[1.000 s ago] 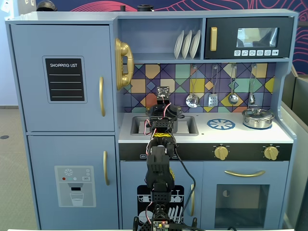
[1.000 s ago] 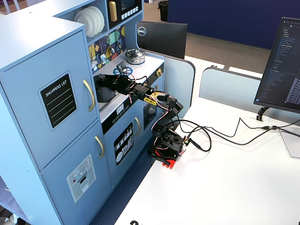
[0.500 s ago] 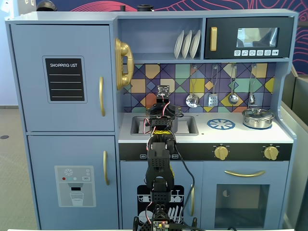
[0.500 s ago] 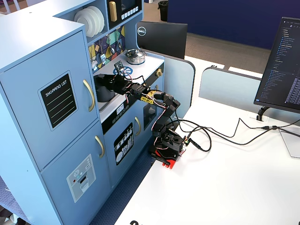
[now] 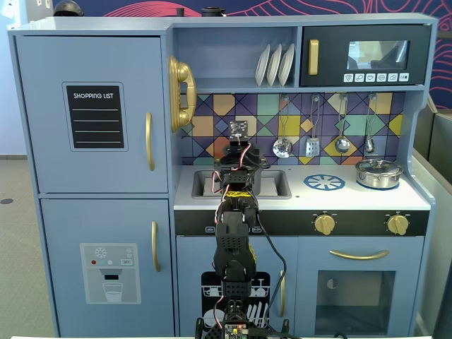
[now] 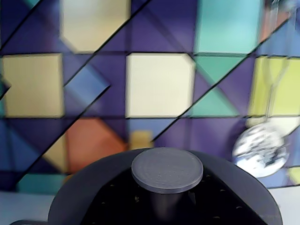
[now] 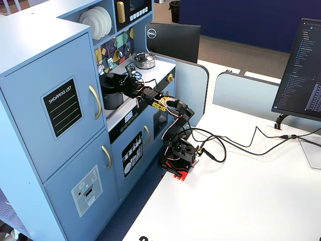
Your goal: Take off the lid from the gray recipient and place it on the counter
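- Lid (image 6: 167,169), dark gray with a round central knob, fills the bottom of the wrist view, close under the camera.
- Gray recipient (image 7: 113,99) stands in the sink recess of the counter (image 5: 339,196); its inside is hidden.
- Gripper (image 7: 111,80) reaches over that pot; I cannot tell whether its fingers are apart or together.
- Silver pot (image 5: 378,171) sits lidded at the counter's right end in a fixed view.
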Controlling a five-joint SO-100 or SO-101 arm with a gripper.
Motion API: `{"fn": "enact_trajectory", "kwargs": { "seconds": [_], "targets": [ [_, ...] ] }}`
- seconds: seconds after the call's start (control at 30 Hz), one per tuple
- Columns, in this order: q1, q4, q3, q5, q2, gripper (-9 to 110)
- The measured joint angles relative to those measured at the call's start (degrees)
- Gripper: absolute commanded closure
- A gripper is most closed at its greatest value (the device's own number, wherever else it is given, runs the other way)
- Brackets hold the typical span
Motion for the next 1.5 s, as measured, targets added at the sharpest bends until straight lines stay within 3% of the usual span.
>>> {"fn": "enact_trajectory", "kwargs": {
  "seconds": [0.33, 0.63, 0.97, 1.5],
  "targets": [
    [13.10, 8.26, -0.79, -0.53, 8.00, 101],
    [26.02, 5.71, 5.71, 1.58, 9.58, 101],
    [29.79, -6.94, 9.84, 2.37, -1.85, 101],
    [29.71, -13.71, 11.43, 3.34, -11.78, 101]
  ]
}}
